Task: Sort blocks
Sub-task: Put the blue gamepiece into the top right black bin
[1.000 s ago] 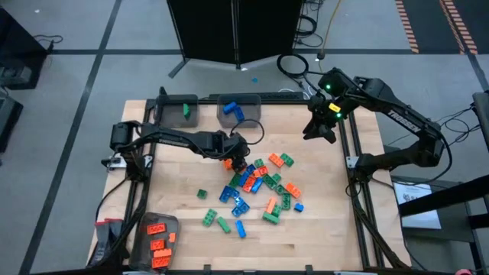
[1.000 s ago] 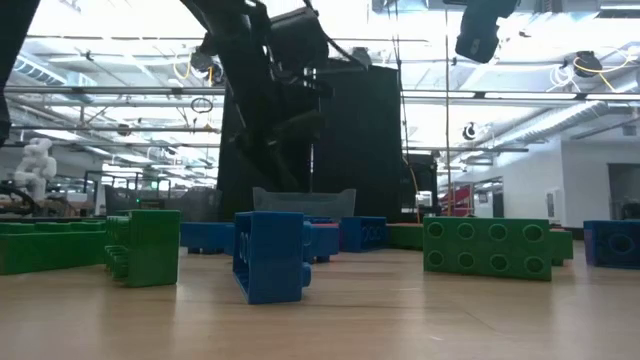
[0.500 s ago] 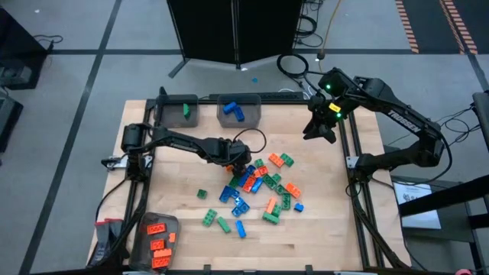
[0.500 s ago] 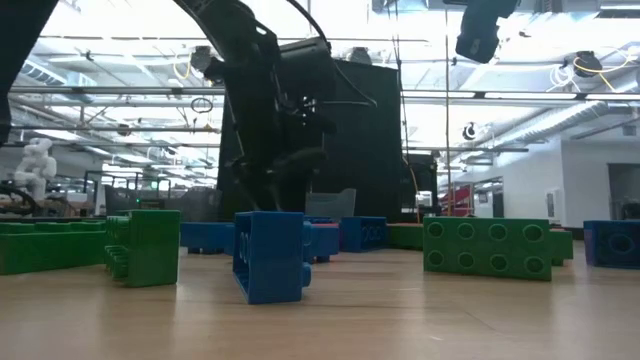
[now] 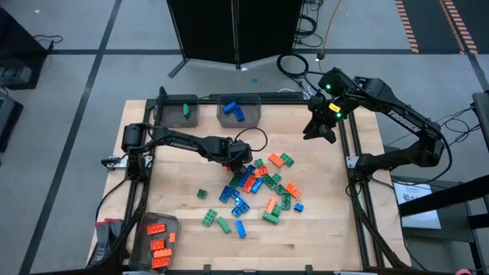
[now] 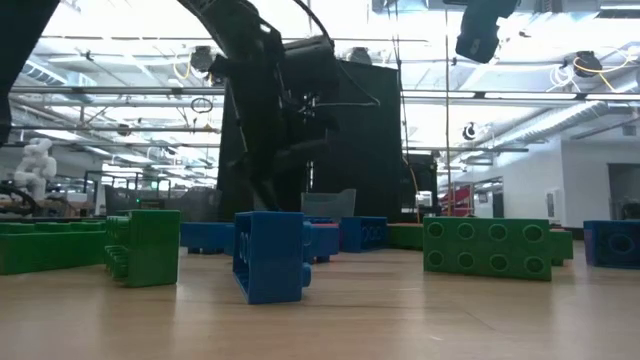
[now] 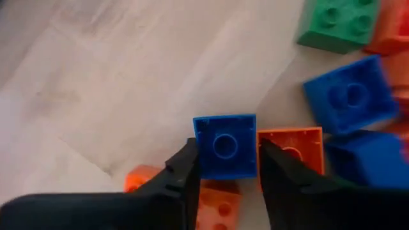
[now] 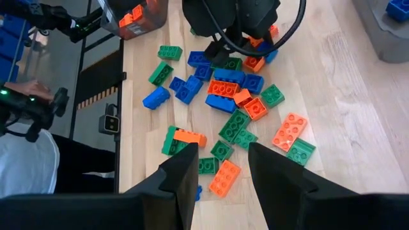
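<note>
Orange, green and blue blocks (image 5: 260, 187) lie scattered in a loose pile on the middle of the wooden table (image 5: 321, 237). My left gripper (image 5: 238, 159) stands at the pile's far left edge, closing on a small square blue block (image 7: 225, 145). Orange blocks (image 7: 291, 144) lie right beside and under it. My right gripper (image 5: 321, 134) hangs high over the table's far right and is open and empty; in its wrist view (image 8: 222, 172) it looks down on the pile. My left gripper is closing on the blue block's two opposite side walls (image 7: 199, 150) with its two fingers (image 7: 184, 171), coming from above and pointing down. The block sits level, a face with a round ring turned up. Whether it is clear of the orange blocks below, I cannot tell.
Two translucent bins stand at the far edge, one with a green block (image 5: 180, 112) and one with blue blocks (image 5: 238, 111). A third bin with orange blocks (image 5: 157, 241) sits at the near left corner. A person's hands (image 8: 25, 96) show beyond the table's edge.
My left gripper has come down onto the far left edge of the pile and is closing on the small blue block there. The right arm and the scattered blocks have stayed as they were.
</note>
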